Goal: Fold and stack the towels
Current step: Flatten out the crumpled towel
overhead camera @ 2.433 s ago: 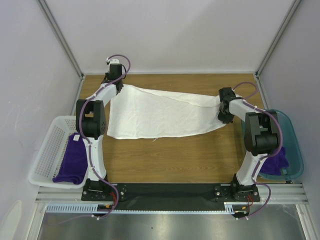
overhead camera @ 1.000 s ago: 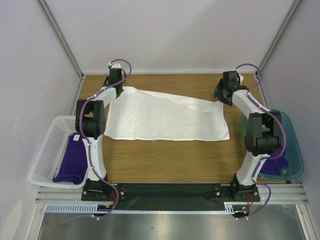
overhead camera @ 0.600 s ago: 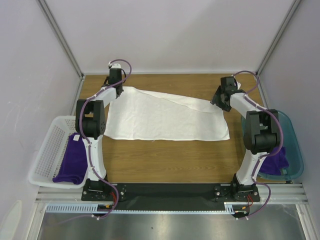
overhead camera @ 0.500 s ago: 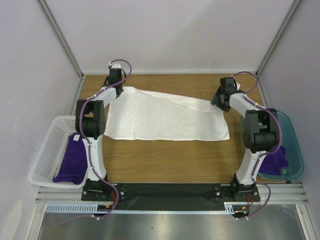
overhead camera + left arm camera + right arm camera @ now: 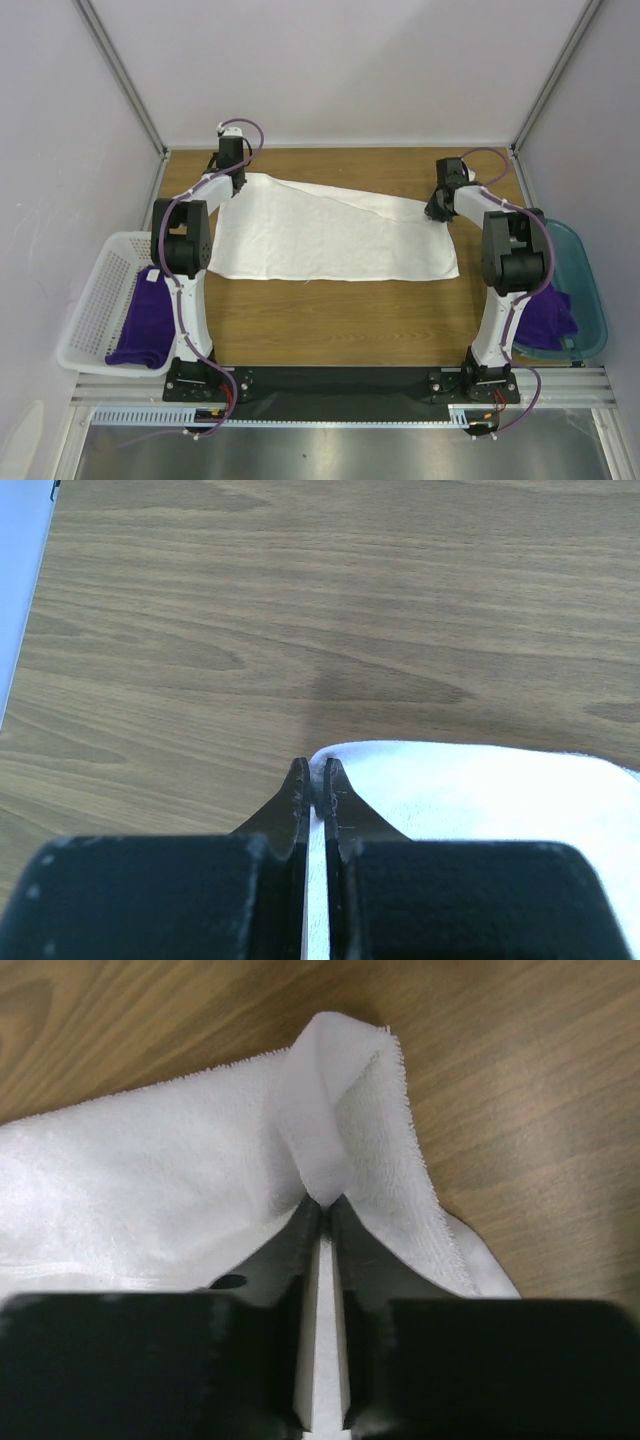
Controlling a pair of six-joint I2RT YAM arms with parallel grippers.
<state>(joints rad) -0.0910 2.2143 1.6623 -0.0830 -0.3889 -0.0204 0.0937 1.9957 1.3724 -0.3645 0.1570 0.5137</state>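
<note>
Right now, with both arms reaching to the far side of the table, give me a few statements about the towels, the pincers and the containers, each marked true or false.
1. The white towel lies spread out on the table. True.
2. The right pincer pinches a fold at a corner of the white towel. True.
3. The left pincer hangs open over bare wood. False: the left pincer is shut on a corner of the white towel.
4. A purple towel lies in the basket on the left. True.
5. The teal bin on the right holds nothing. False: a second purple towel lies in it.
</note>
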